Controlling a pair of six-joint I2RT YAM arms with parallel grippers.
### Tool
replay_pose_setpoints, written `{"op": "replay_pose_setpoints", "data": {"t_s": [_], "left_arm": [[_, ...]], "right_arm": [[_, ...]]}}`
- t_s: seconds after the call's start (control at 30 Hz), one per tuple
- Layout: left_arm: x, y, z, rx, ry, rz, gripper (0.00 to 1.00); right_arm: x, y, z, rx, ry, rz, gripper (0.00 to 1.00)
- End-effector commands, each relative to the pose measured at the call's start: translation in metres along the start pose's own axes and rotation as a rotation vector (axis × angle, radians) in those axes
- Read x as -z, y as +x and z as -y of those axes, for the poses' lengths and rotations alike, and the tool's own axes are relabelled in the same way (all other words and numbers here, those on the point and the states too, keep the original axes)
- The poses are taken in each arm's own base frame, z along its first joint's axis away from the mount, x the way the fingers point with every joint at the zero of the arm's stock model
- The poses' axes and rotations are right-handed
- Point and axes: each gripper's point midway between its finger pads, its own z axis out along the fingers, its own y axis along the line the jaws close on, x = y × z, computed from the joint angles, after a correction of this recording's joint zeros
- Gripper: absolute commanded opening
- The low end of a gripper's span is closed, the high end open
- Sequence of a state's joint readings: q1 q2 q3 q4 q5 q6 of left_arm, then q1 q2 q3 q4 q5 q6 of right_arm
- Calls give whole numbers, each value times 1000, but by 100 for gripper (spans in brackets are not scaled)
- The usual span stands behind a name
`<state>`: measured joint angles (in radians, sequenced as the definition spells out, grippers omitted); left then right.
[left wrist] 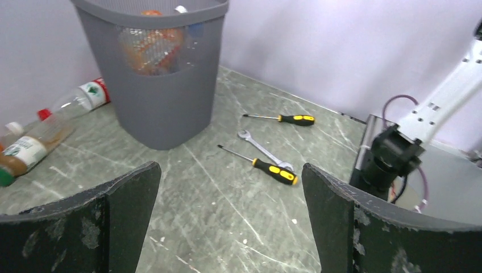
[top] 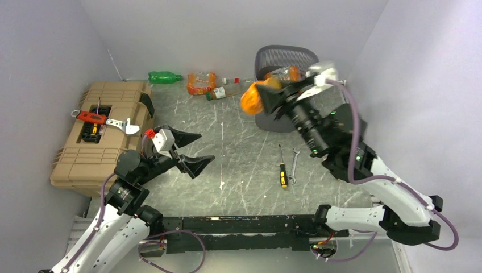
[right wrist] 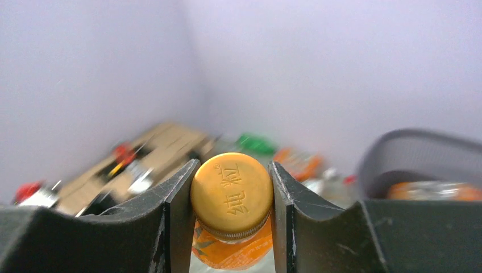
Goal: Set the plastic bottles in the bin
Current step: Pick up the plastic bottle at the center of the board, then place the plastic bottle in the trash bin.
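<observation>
My right gripper point(top: 268, 91) is shut on an orange bottle point(top: 250, 99), its fingers clamped on the orange cap point(right wrist: 232, 195), held in the air just left of the grey mesh bin point(top: 282, 57). The bin point(left wrist: 156, 68) holds several bottles. A green bottle point(top: 165, 77), an orange-labelled pack point(top: 202, 83) and clear bottles point(top: 223, 92) lie along the back wall. Two clear bottles point(left wrist: 34, 142) show left of the bin in the left wrist view. My left gripper point(top: 190, 151) is open and empty above the table point(top: 239, 142), its jaws wide apart.
A tan toolbox point(top: 102, 131) with a red tool on top sits at the left. A black-and-yellow screwdriver point(top: 282, 170) and a wrench point(top: 295, 165) lie mid-table. A second screwdriver point(left wrist: 281, 119) lies nearby. Walls close in on three sides.
</observation>
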<state>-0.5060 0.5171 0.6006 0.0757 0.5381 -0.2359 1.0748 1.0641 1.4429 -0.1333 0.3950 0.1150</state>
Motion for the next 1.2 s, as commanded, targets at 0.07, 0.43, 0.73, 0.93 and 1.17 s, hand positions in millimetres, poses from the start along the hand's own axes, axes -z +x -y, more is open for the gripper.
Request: {"op": "replay_pose_setpoints", "data": {"t_s": [0.07,0.43,0.73,0.93,1.17], "left_arm": [[1,2,-31,-25,-168,-24,100],[-4,17,-37,7,-181,-84,100],[-3,17,-36,-6,-179,-97,100],[-5,19,-35,-2,-167,-111,99],[-9,20,-24,14,-101,-112,100]], "right_arm": [[10,-72,133,260,603,124,0],[-74,-34,269,1,641,137,0],[-143,60,312,-84,589,-115,0],[-148,118,316,-154,569,-298,0],[-137,160,314,-199,576,-473,22]]}}
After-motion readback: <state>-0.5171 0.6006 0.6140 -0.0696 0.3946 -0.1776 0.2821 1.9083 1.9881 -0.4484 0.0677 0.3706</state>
